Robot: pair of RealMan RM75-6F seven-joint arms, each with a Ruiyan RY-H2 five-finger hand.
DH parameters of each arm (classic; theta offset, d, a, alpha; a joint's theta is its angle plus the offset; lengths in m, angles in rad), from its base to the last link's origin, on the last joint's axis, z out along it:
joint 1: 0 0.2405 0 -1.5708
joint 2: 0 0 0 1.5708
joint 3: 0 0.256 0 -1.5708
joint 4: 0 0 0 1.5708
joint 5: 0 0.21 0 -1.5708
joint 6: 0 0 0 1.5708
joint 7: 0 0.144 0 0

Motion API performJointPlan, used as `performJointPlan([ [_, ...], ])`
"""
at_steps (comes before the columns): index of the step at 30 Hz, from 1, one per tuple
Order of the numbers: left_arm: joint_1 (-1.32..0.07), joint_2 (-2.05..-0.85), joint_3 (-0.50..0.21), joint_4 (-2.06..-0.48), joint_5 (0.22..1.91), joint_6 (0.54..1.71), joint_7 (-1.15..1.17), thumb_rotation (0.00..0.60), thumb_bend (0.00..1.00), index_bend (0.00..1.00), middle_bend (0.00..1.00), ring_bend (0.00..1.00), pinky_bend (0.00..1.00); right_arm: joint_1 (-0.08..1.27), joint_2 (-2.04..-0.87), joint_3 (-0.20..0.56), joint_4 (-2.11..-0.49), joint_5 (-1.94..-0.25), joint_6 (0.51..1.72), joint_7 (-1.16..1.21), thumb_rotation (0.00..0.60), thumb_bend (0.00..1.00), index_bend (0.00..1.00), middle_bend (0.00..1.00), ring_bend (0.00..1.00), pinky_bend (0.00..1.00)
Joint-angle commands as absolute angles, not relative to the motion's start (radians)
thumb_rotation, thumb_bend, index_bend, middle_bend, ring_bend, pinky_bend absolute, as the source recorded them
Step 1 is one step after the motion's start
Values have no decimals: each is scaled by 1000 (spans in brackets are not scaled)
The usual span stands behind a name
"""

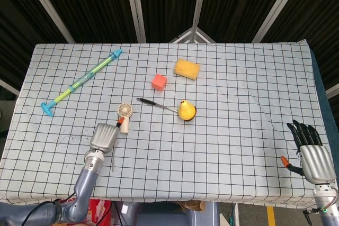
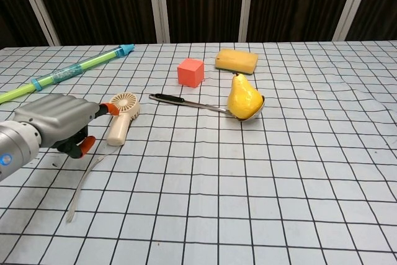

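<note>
The left hand (image 2: 59, 122) hovers just beside the small cream fan (image 2: 121, 116), grasping nothing, fingers curled under. The right hand (image 1: 311, 154) sits at the table's far edge, fingers spread, released. A yellow pear (image 2: 243, 97) rests in the ladle's bowl (image 2: 257, 115).

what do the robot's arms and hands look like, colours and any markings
The left hand has a smooth silver-grey metal back, dark fingers and orange tips. Its forearm is a rounded grey-blue tube behind a ribbed silver wrist, with a small blue light in the chest view. The right hand has a ridged silver back, black fingers, an orange-tipped thumb, and a wrist showing a green light.
</note>
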State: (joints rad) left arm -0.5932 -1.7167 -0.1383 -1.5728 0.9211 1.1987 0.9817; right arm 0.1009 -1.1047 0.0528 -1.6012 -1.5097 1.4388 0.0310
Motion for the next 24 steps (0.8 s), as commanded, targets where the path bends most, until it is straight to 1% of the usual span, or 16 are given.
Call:
performJointPlan([
  [1, -598, -1721, -136, -1566, 918, 1202, 978, 600, 764, 141, 910, 659, 661, 101, -1105, 53, -1601, -1510, 1439, 31, 600, 279, 63, 0, 0, 0],
  [24, -618, -1740, -112, -1540, 925, 1218, 938, 600, 764, 146, 909, 659, 661, 102, -1104, 53, -1602, -1509, 1439, 32, 600, 280, 63, 0, 0, 0],
])
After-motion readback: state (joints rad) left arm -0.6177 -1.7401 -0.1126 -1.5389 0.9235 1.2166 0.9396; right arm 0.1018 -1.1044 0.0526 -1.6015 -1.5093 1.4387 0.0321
